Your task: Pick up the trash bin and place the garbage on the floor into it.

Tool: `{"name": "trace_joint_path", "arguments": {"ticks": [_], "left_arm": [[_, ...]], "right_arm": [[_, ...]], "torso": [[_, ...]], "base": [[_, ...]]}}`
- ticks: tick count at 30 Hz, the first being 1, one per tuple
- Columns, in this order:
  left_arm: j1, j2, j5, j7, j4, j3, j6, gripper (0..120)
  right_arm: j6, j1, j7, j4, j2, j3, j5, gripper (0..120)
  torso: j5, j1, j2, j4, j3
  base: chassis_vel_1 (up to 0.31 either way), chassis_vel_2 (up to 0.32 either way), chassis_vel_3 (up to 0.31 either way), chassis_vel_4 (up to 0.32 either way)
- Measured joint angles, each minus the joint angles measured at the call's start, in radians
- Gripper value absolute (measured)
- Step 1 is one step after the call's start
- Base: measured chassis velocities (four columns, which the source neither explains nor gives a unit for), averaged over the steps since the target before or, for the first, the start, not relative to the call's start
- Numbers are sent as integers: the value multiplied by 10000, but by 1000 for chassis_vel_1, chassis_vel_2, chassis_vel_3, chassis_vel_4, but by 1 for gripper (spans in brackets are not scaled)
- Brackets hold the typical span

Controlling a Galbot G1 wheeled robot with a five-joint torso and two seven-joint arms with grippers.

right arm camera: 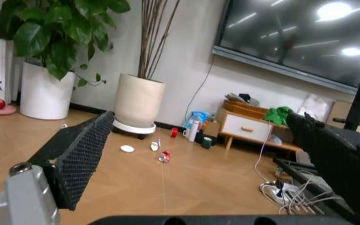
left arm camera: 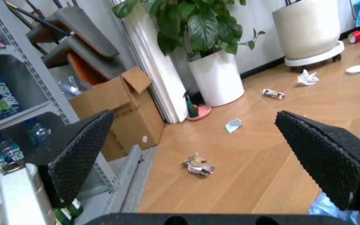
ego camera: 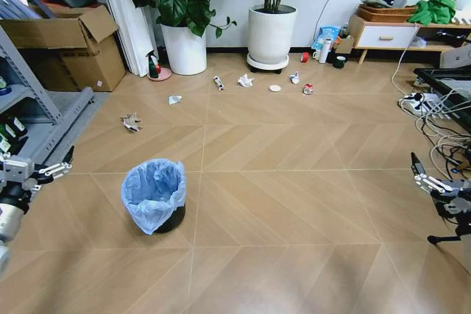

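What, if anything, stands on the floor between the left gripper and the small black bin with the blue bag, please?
Nothing visible: bare wood-look floor lies between the open left gripper and the small round black trash bin with its light-blue bag liner.

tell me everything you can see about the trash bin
The trash bin is small, round and black, lined with a baggy, crinkled light-blue plastic bag that drapes over the rim and hides most of the wall. It stands upright and open on the floor, apparently empty, and nothing else touches it. It sits nearer the robot than the scattered litter, closer to the left tool.
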Motion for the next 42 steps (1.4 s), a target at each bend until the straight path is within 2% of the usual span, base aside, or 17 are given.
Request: {"name": "trace_joint_path", "arguments": {"ticks": [11,18,23,27,35,39,40,42], "left_arm": [[6,-28,1,55,3,0,-21,100],[-162,-118,416,-317,-324,265,21,100],[-24,-226,540,-778,-1208,326,1103,100],[129,-298,505,-757,-1074,459,1303,100],[-317,-137,-739,-947,-360,1224,2391,100],[-1239,190,-1836,-1428,427,2339,2839,100],[-1239,190,-1836,-1428,427,2339,2839,100],[-1608,250,-2680,-1470,579,2769,3389,100]], "right_arm": [[36,4,-83,1,125,-11,-1,100],[215,85,-58,-255,581,-199,-213,100],[373,130,17,-442,1063,-486,-494,100],[423,164,-44,-545,1273,-659,-611,100],[482,204,-154,-565,1241,-731,-618,100],[478,191,-174,-577,1160,-749,-638,100],[478,191,-174,-577,1160,-749,-638,100],[469,163,-176,-577,1134,-749,-652,100]], "torso": [[2,0,0,1,0],[1,0,0,-1,0],[5,0,0,0,0],[5,0,0,-1,0],[-1,0,0,2,0],[-2,0,-1,-1,1],[-2,0,-1,-1,1],[6,0,0,0,1]], "base": [[0,0,0,0],[0,0,0,0],[0,0,0,0],[0,0,0,0],[0,0,0,0],[0,0,0,0],[0,0,0,0],[0,0,0,0]]}}
